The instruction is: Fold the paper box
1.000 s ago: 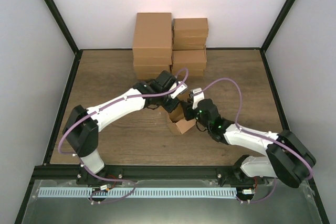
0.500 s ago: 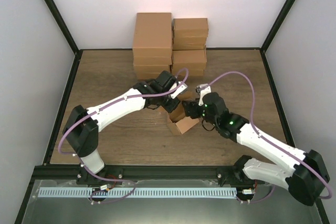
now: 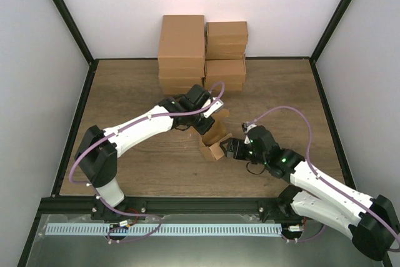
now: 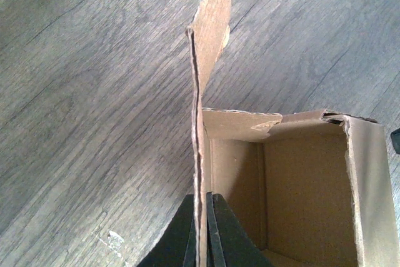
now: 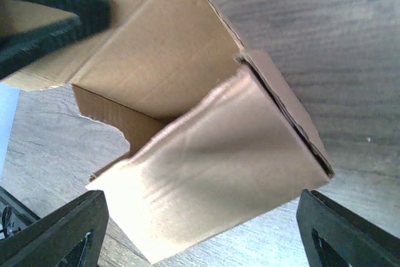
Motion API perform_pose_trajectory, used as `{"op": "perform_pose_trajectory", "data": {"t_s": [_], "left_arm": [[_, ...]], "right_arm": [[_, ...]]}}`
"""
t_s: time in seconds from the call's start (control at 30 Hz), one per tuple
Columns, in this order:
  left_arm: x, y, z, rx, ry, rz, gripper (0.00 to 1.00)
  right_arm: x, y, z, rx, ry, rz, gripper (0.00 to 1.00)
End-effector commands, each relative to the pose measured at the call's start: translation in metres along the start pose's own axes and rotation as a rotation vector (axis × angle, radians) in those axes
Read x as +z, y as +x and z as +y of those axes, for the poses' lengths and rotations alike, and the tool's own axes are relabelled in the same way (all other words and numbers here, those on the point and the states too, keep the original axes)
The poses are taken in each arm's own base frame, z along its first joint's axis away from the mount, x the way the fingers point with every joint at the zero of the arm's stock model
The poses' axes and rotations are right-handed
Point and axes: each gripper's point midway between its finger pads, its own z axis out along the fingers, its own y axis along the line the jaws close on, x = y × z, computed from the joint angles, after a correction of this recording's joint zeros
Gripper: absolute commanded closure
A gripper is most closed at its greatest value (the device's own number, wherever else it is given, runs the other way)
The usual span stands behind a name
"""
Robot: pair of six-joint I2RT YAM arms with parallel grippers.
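The paper box (image 3: 216, 144) is a small tan cardboard box, partly formed, standing open in the middle of the wooden table. In the left wrist view its upright side panel with a rounded flap (image 4: 211, 26) rises beside the open inside (image 4: 303, 192). My left gripper (image 3: 209, 120) (image 4: 203, 199) is shut on that panel's edge. Just right of the box and apart from it, my right gripper (image 3: 231, 149) (image 5: 199, 209) stands wide open. One box flap (image 5: 212, 173) lies in front of its spread fingers (image 5: 59, 232) without touching them.
Two stacks of larger brown cartons (image 3: 181, 48) (image 3: 226, 54) stand at the back edge of the table. Black frame rails (image 3: 75, 123) run along the table's sides, and white walls stand beyond them.
My right gripper has opened, let go of the box and drawn back to the near right. The left gripper has kept its hold and place.
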Motion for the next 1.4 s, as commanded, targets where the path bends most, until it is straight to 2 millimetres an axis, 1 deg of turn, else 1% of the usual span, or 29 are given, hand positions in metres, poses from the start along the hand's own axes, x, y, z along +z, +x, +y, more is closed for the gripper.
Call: {"op": "perform_pose_trajectory", "data": {"t_s": [0.0, 0.1, 0.17, 0.23, 0.33, 0.47, 0.57, 0.67, 0.83, 1.0, 1.1, 1.23, 1.37], "left_arm": [[-0.001, -0.004, -0.004, 0.005, 0.008, -0.010, 0.96], [-0.003, -0.004, -0.006, 0.005, 0.013, -0.014, 0.96], [-0.005, -0.005, -0.008, 0.005, 0.020, -0.019, 0.96], [-0.008, -0.006, -0.010, 0.009, 0.023, -0.022, 0.96], [-0.015, -0.007, -0.016, 0.016, 0.035, -0.030, 0.96], [-0.026, -0.010, -0.027, 0.019, 0.075, -0.048, 0.96], [-0.032, -0.008, -0.034, 0.021, 0.095, -0.048, 0.96], [-0.034, -0.003, -0.040, 0.028, 0.110, -0.037, 0.96], [-0.034, 0.008, -0.054, 0.060, 0.132, -0.014, 0.96], [-0.026, 0.023, -0.060, 0.082, 0.138, 0.036, 0.96], [-0.017, 0.033, -0.058, 0.084, 0.124, 0.069, 0.96], [-0.004, 0.047, -0.053, 0.081, 0.101, 0.107, 0.96], [0.005, 0.057, -0.048, 0.075, 0.080, 0.127, 0.96]], "right_arm": [[0.004, 0.005, 0.006, 0.101, -0.053, 0.010, 0.14], [0.011, 0.008, 0.009, 0.119, -0.095, 0.012, 0.16], [0.016, 0.010, 0.016, 0.124, -0.139, 0.023, 0.25], [0.022, 0.011, 0.021, 0.130, -0.170, 0.034, 0.30], [0.032, 0.014, 0.021, 0.126, -0.175, 0.050, 0.34], [0.036, 0.015, 0.021, 0.118, -0.196, 0.039, 0.37], [0.039, 0.020, 0.022, 0.104, -0.223, 0.048, 0.38], [0.041, 0.023, 0.023, 0.077, -0.253, 0.044, 0.38], [0.047, 0.023, 0.017, 0.026, -0.231, 0.028, 0.38], [0.056, 0.031, 0.008, 0.013, -0.217, 0.045, 0.38], [0.060, 0.036, 0.000, 0.011, -0.190, 0.049, 0.38], [0.059, 0.037, -0.011, 0.001, -0.151, 0.031, 0.39], [0.054, 0.035, -0.022, -0.018, -0.081, 0.014, 0.43]]}}
